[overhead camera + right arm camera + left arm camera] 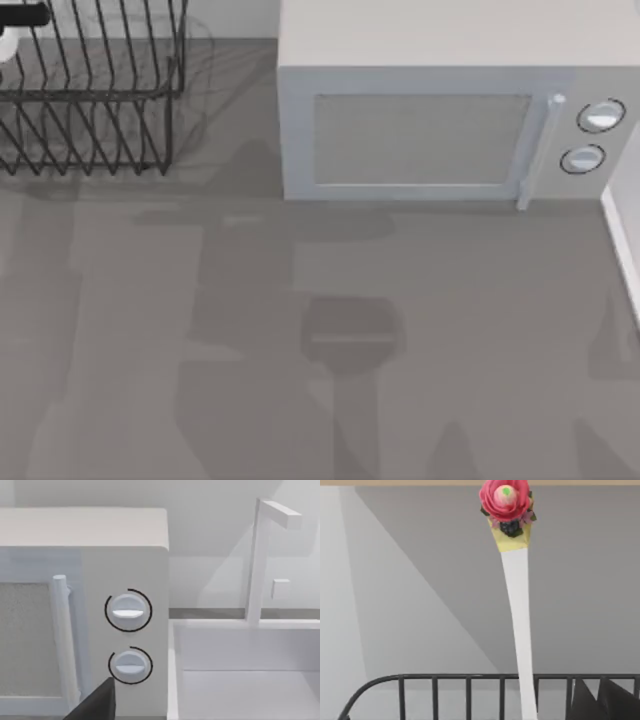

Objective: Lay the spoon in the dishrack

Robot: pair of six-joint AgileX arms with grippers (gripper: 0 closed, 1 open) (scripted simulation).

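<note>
White plastic, the spoon is rising handle-up in the left wrist view, its red and yellow knob farthest from the camera, just over the dishrack rim. That upright hold probably lets the bowl go down between the bars first. Left end effector is hanging above the rack at the counter's far-left corner, apparently clamping the spoon's lower end. Right end effector is idling near the microwave dials; its opening I cannot tell.
</note>
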